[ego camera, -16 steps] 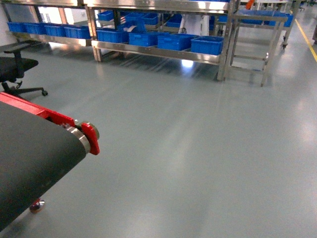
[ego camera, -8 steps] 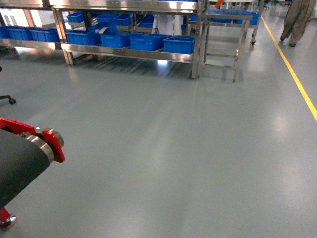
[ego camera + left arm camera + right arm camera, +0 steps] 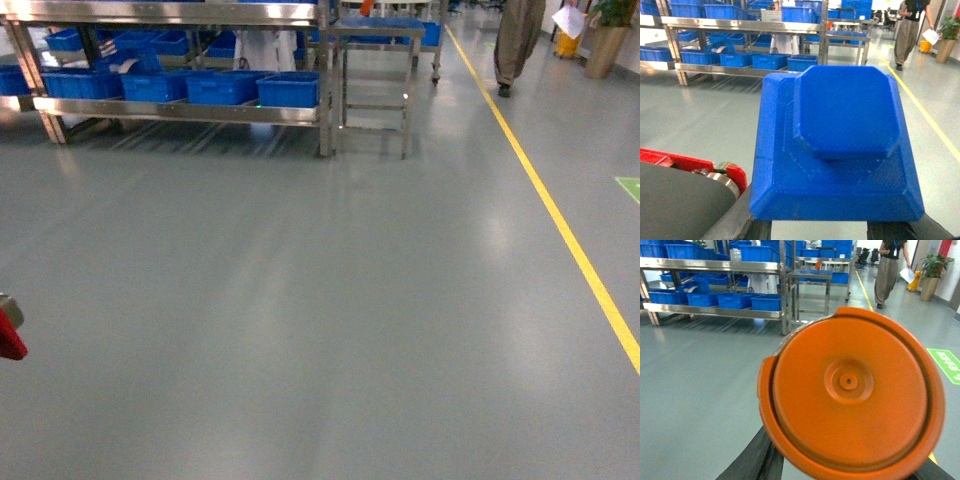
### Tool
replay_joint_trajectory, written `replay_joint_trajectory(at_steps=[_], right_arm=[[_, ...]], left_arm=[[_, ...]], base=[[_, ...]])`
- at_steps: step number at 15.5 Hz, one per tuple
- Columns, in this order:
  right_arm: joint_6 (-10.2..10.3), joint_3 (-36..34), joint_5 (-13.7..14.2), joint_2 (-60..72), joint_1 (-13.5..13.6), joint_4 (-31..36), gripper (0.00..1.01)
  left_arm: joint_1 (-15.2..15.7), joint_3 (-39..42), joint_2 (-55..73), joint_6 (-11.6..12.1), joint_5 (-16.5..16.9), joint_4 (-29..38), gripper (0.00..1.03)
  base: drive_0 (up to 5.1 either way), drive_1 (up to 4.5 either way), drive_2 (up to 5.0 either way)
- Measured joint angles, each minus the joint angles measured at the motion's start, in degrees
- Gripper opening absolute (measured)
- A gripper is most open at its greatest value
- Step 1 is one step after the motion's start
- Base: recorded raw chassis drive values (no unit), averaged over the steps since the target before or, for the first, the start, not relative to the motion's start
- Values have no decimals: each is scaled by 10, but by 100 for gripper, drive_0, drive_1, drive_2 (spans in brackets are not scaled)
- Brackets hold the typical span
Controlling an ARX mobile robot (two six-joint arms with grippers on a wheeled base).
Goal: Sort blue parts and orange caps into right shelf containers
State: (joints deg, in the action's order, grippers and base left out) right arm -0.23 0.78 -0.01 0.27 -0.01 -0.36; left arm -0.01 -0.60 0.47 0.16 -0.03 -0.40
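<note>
the left tool [image 3: 817, 227] is closed on the blue part [image 3: 835, 150] and the right tool [image 3: 850, 465] on the orange cap [image 3: 852, 392], each held for carrying. the crates [image 3: 250, 88] sit on the far shelf [image 3: 180, 110], well apart, so the base must close in first.

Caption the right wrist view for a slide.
Right gripper carrying an orange cap across the grey floor toward shelves of blue crates.

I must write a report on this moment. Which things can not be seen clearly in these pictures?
- Left tool: left wrist view, hidden under the blue part.
- Right tool: right wrist view, hidden behind the orange cap.
- Blue crates: head view, contents too far away.
- Person: head view, cut off by the top edge.
</note>
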Motion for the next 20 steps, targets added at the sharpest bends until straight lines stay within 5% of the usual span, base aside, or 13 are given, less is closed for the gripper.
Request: replay_joint_trajectory(at_steps=[7,20], right_arm=[[0,0,0,0,0,0,40],[0,0,0,0,0,1,40]], left_arm=[[0,0,0,0,0,0,42],[0,0,0,0,0,0,42]], base=[[-167,-167,-167],[17,431,-397]])
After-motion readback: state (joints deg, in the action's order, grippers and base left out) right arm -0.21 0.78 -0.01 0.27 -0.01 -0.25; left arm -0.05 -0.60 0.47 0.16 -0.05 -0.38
